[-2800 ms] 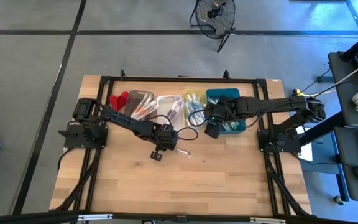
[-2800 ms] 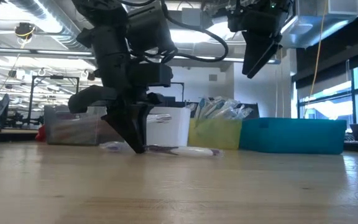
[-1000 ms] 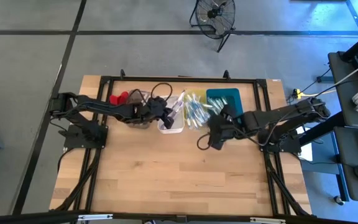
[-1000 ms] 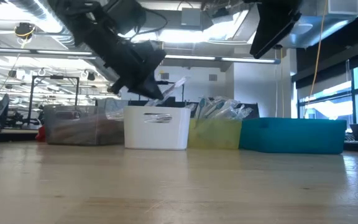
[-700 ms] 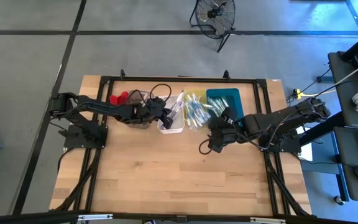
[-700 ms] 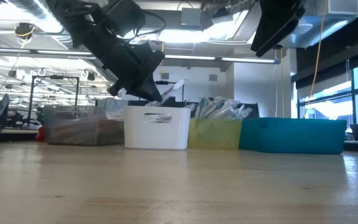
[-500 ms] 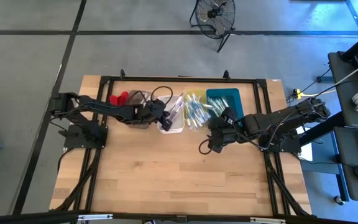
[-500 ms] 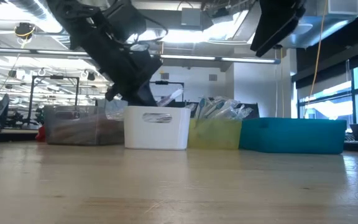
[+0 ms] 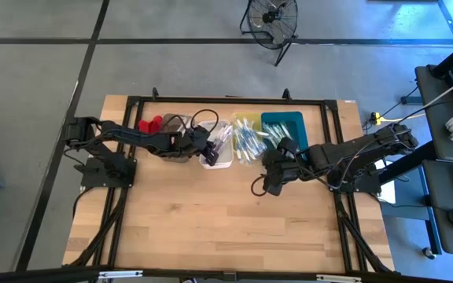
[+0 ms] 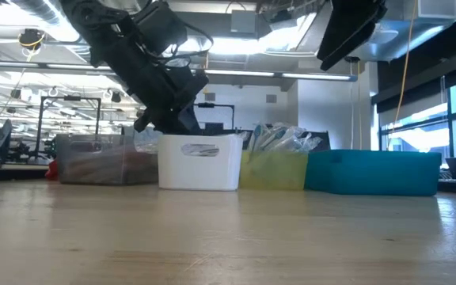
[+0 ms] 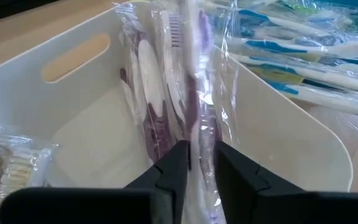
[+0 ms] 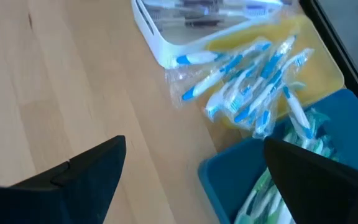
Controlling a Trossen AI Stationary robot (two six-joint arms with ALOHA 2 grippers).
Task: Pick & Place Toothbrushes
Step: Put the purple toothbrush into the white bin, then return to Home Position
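My left gripper (image 9: 209, 149) (image 10: 182, 125) hangs low over the white bin (image 9: 225, 161) and is shut on a wrapped purple toothbrush (image 11: 194, 93). More wrapped purple toothbrushes (image 11: 148, 93) lie in that bin. Blue-and-white toothbrushes (image 12: 253, 81) fill the yellow bin (image 9: 246, 137) and stick out over its rim. Green ones (image 12: 260, 193) lie in the teal bin (image 9: 283, 126). My right gripper (image 9: 266, 179) (image 12: 191, 180) is open, hovering above the table in front of the yellow and teal bins, touching nothing. My left gripper pinches the wrapped purple toothbrush between its two fingers (image 11: 173, 171), at a spot along its handle (image 11: 197, 146). The fingers come slanting down from the table's left. The brush points away past the fingertips into the white bin (image 11: 278, 143), its bristle end (image 11: 179, 28) farthest out.
A clear grey bin (image 9: 178, 130) with toothbrushes stands left of the white one, and a small red object (image 9: 149, 126) lies beyond it. The four bins form a row along the far edge. Bare wood (image 9: 226, 220) stretches from the bins to the near edge.
My left gripper has risen from the table to over the white bin, still shut on the toothbrush. The brush's tip, which stood above the rim in the low view, has dropped below it. My right gripper has drawn back a little from the bins.
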